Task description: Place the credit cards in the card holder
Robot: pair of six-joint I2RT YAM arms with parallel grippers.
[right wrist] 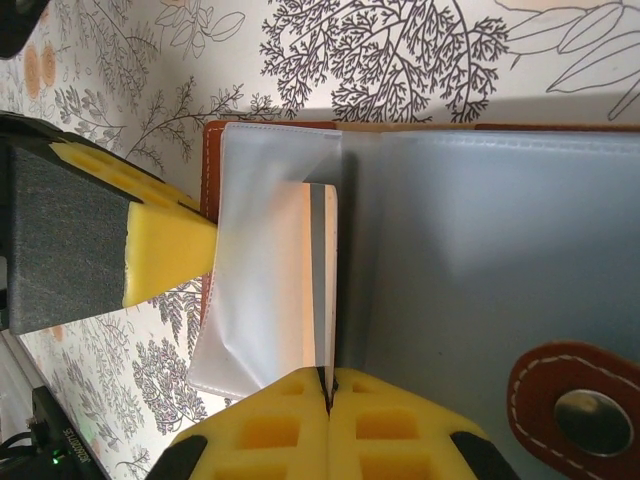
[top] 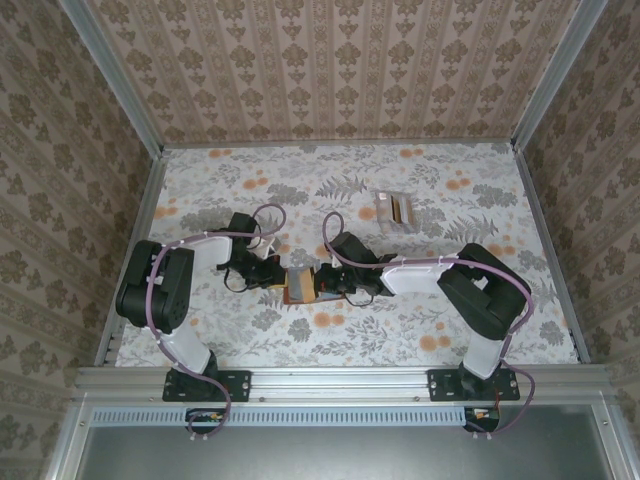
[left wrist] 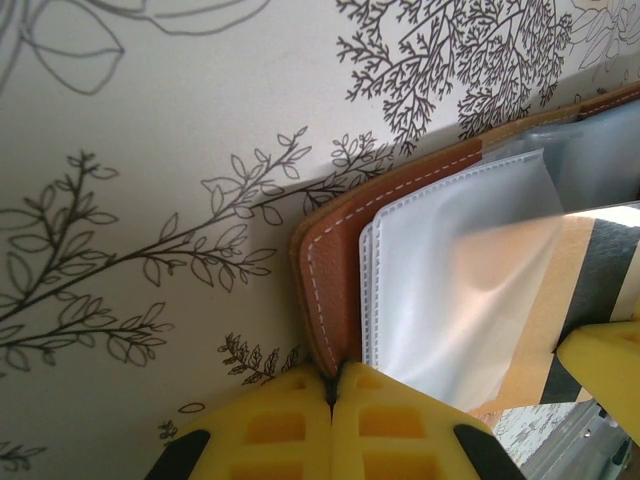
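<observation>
card holder: cut off right | credit cards: too small to count

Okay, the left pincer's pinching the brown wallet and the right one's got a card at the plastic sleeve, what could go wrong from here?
First, the left pincer clamps only the edge of the reddish-brown leather card holder, so it may pivot or slip under the push. Second, the floppy clear plastic sleeve looks bowed; the thin tan black-striped card in the right pincer could snag its lip and crumple it.
</observation>
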